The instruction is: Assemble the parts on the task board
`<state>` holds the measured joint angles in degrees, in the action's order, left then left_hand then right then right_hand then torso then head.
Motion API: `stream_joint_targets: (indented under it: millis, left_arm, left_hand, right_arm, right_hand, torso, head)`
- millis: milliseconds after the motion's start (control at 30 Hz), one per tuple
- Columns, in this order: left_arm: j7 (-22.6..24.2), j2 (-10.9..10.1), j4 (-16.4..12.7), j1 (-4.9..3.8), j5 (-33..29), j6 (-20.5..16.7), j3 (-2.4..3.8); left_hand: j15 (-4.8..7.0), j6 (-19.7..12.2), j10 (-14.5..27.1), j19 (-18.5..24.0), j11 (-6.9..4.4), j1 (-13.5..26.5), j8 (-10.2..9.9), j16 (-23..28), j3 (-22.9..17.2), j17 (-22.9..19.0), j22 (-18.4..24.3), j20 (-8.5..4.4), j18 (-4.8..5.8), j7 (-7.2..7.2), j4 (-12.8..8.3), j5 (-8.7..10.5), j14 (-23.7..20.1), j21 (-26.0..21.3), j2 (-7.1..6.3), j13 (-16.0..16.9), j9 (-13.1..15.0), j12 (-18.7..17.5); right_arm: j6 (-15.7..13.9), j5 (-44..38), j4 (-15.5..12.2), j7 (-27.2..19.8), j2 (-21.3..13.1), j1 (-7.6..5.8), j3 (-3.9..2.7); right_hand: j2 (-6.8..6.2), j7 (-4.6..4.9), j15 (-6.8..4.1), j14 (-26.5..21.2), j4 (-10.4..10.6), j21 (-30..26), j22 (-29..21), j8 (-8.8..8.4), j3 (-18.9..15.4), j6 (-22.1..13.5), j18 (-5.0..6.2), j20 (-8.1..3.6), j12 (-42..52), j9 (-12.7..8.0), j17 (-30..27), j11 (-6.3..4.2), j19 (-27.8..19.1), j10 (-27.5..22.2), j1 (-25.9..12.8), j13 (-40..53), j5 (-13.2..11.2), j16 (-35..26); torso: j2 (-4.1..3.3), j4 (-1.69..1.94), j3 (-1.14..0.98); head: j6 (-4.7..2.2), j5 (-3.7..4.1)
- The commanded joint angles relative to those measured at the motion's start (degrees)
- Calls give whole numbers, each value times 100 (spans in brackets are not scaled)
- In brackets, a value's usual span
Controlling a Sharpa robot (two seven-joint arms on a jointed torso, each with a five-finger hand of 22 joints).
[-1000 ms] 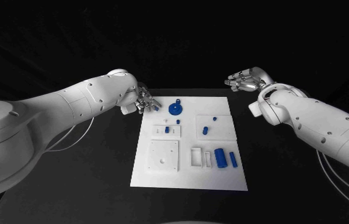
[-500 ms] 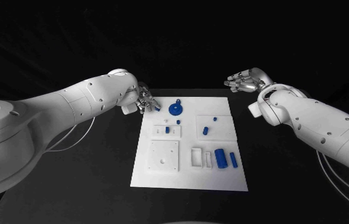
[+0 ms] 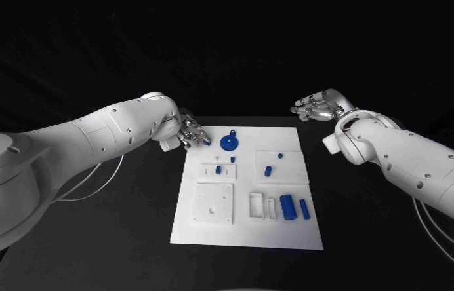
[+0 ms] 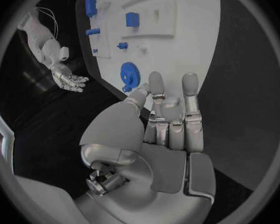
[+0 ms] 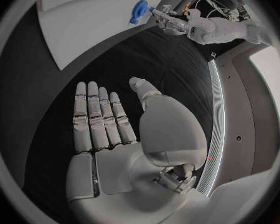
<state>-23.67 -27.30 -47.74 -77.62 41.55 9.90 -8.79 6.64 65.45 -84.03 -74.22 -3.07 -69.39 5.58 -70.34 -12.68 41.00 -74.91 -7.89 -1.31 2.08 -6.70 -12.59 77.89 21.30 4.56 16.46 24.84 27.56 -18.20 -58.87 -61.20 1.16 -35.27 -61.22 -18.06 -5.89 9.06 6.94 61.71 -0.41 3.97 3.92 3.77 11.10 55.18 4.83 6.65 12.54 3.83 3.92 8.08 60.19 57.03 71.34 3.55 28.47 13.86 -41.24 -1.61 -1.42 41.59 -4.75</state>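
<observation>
The white task board (image 3: pixel 246 229) lies mid-table with blue parts on it. A blue gear (image 3: pixel 229 140) sits near its far left corner, and two blue cylinders (image 3: pixel 287 206) lie side by side near the right edge. My left hand (image 3: pixel 192 134) hovers at the board's far left corner. Its fingers (image 4: pixel 171 109) are closed, most likely on a small blue piece, and the thumb tip is close to the gear (image 4: pixel 130 76). The piece (image 3: pixel 205 142) shows just at its fingertips. My right hand (image 3: pixel 317 104) is raised beyond the board's far right corner, its fingers (image 5: pixel 99 117) flat and empty.
Small blue pegs (image 3: pixel 268 169) stand in the board's middle. One blue piece (image 3: pixel 218 169) sits in a white holder. A white square plate (image 3: pixel 214 202) and white slots (image 3: pixel 256 204) take up the near half. Black table (image 3: pixel 113 238) surrounds the board.
My left hand has not moved. The right hand has hardly moved.
</observation>
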Motion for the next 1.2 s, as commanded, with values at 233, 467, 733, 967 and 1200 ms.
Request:
stream_joint_targets:
  millis: [233, 467, 733, 967, 1200]
  left_arm:
    - [-185, -487, -879, -32, -767, -660, 5]
    - [-301, -1072, -1890, -89, -800, -1079, -18]
    - [-434, -1512, -2662, -104, -651, -1754, -129]
    - [-444, -1793, -3206, -107, -470, -2261, -325]
    - [-455, -1839, -3498, -73, -149, -2651, -425]
  left_hand:
    - [25, 463, -259, -13, -73, 159, -109, -121, -420, 212, -105, -3, 20, -219, -294, -429, 131, 75, -176, 17, 1974, 131]
    - [28, 660, -276, -67, -82, 264, -154, -198, -495, 419, -102, 5, -2, -254, -348, -683, 257, 121, -279, -6, 1930, 332]
    - [38, 822, -282, -126, -120, 363, -139, -273, -541, 641, -104, 11, -32, -303, -392, -905, 381, 190, -354, -39, 1972, 533]
    - [32, 871, -283, -142, -127, 384, -153, -282, -565, 729, -103, 22, -46, -315, -415, -957, 440, 234, -391, -81, 1982, 621]
    - [7, 906, -282, -109, -132, 387, -155, -382, -567, 899, -109, 74, -86, -322, -397, -966, 472, 299, -409, -82, 1940, 737]
  right_arm:
    - [105, -145, -29, -63, -61, 4, -1]
    - [113, -107, -36, -53, -110, 4, -1]
    - [50, -79, -34, -35, -136, 4, 0]
    - [55, -57, -32, -23, -147, 4, 0]
    - [66, -52, -27, -22, -141, 4, 0]
  right_hand:
    - [-25, 31, 4, -28, -12, -1, -5, -15, 37, 23, -32, -9, -30, -8, -8, 11, -10, 18, -38, -7, 42, -15]
    - [-25, 31, 4, -28, -12, -1, -5, -15, 37, 23, -32, -9, -30, -8, -8, 11, -10, 18, -38, -7, 42, -15]
    - [-42, 31, 5, -25, -9, -1, -5, -14, 19, 23, -31, -9, -31, -7, -9, 12, -11, 18, -41, -7, 60, -16]
    - [-62, 34, 4, -26, -47, -1, -5, -16, 12, 21, -31, -9, -32, -8, -9, 13, -12, 16, 13, -7, 57, -18]
    - [-60, 32, 3, -25, -54, -1, -5, -15, 11, 22, -31, -9, -32, -8, -9, 12, -13, 17, 18, -7, 54, -18]
  torso:
    - [7, 18, -13]
    - [13, 25, -16]
    - [14, 30, -19]
    - [26, 55, -20]
    - [19, 48, -15]
  head:
    - [10, -14]
    - [17, -30]
    - [31, -72]
    - [56, -63]
    - [76, -85]
